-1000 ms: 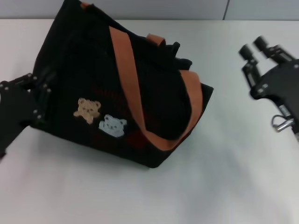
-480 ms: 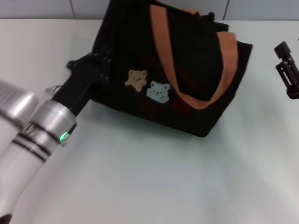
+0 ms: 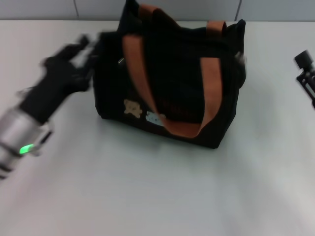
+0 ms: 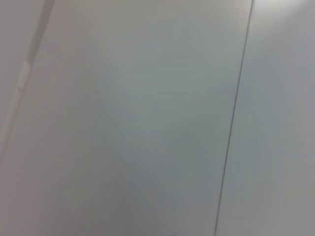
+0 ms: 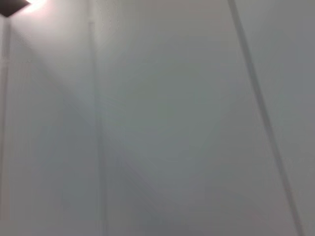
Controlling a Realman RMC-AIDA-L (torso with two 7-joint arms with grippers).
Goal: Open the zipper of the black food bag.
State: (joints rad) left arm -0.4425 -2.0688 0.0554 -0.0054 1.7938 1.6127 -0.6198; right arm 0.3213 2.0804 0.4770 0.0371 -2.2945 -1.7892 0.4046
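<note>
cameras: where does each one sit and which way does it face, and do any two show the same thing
Head view: on the robot's head, looking forward and down at the table and black food bag; left gripper beside the bag's left end, right gripper at the right edge.
Left wrist view: on the left wrist, facing a plain pale surface; no robot parts visible.
Right wrist view: the same.
Shared: both wrist views show only a pale surface with thin seams, no bag.

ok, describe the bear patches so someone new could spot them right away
Start at the white table, where the black food bag stands upright in the middle, between the two end effectors. Look low on its front face, beside the nearer orange-brown handle: the bear patches sit side by side, one tan, one whitish, the only pale marks on the dark fabric.
</note>
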